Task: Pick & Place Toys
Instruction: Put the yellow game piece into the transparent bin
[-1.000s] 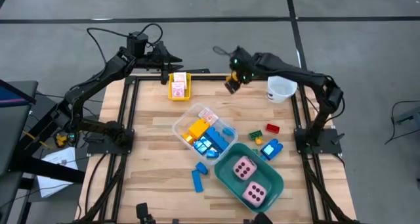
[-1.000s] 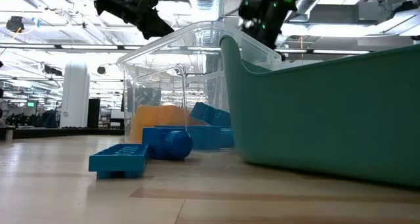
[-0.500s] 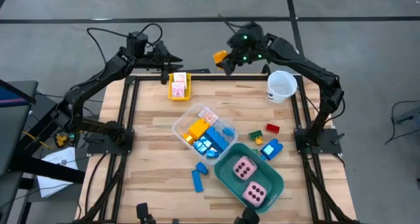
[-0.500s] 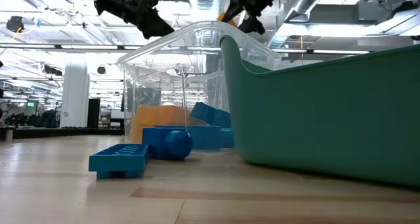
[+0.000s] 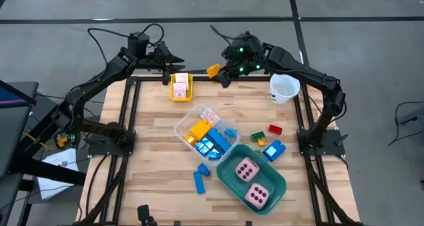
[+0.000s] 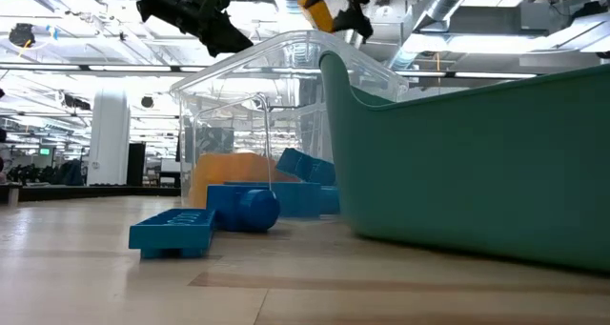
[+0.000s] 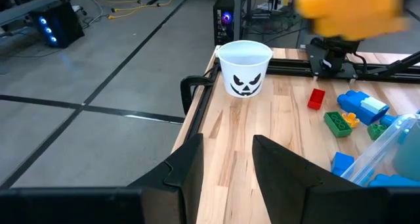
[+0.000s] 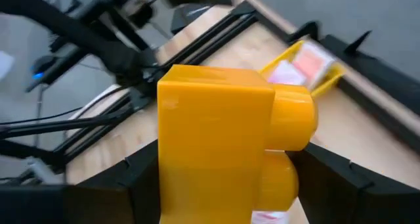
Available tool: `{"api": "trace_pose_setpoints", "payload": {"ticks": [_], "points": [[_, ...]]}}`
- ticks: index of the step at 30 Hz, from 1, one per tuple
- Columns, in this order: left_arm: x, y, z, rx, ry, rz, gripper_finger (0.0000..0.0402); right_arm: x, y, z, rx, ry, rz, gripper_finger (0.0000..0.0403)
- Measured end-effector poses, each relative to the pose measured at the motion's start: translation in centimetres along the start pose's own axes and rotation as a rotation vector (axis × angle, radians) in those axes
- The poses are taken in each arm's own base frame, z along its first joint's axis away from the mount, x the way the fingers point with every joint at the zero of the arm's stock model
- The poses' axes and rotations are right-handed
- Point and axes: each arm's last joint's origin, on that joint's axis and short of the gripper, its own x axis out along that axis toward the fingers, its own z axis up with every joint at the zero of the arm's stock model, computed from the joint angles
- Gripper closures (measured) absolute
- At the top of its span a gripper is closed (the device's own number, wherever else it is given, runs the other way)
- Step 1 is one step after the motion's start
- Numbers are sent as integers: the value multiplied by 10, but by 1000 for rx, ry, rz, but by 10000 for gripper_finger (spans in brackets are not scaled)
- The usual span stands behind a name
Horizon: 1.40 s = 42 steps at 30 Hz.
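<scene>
My right gripper (image 5: 219,73) is shut on a yellow-orange brick (image 5: 212,71), high above the table's far edge. The brick also shows in the low view (image 6: 317,10) and large in the right wrist view (image 8: 220,135). My left gripper (image 5: 173,59) is open and empty above the far edge, near a yellow tray of pink-white cards (image 5: 181,87). A clear tub (image 5: 228,129) holds blue and orange bricks. Two pink dice lie in the teal tub (image 5: 277,185). Red (image 5: 275,129), green (image 5: 258,136) and blue (image 5: 272,150) bricks lie loose on the table. My right gripper pinches the yellow-orange brick between its two fingers (image 8: 134,181), one on the flat underside, the other on the studs. The brick's round studs (image 8: 292,122) point at the right-hand finger. The brick is lifted clear of the table.
A white cup with a black face (image 5: 283,88) stands at the far right, also in the left wrist view (image 7: 244,67). A blue brick (image 5: 201,177) lies near the teal tub. Bare wood lies along the table's left side (image 5: 149,160).
My right gripper has risen higher above the table and gone toward the table's left edge along the far edge, carrying the yellow-orange brick clear of the table toward my left gripper.
</scene>
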Motion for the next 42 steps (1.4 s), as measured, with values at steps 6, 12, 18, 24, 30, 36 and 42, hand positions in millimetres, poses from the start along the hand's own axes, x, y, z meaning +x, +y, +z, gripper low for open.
{"api": "trace_pose_setpoints", "payload": {"ticks": [6, 12, 18, 24, 30, 36, 42], "points": [[0, 0, 0, 1, 0, 0, 275, 8, 41, -15, 26, 3, 45, 138], [0, 0, 0, -6, 4, -2, 275, 17, 82, -37, 67, 25, 41, 138], [1, -2, -2, -104, 23, -12, 275, 23, 107, -64, 122, 56, -15, 138], [7, -13, 1, -190, 24, -55, 275, 18, 134, -87, 177, 91, -37, 138], [16, -30, 6, -190, 25, -123, 275, 11, 162, -116, 231, 35, -136, 138], [24, -49, 11, -191, 28, -192, 275, 30, 163, -146, 353, 54, -189, 138], [27, -59, 13, -184, 42, -223, 275, 55, 141, -161, 435, 63, -231, 138]]}}
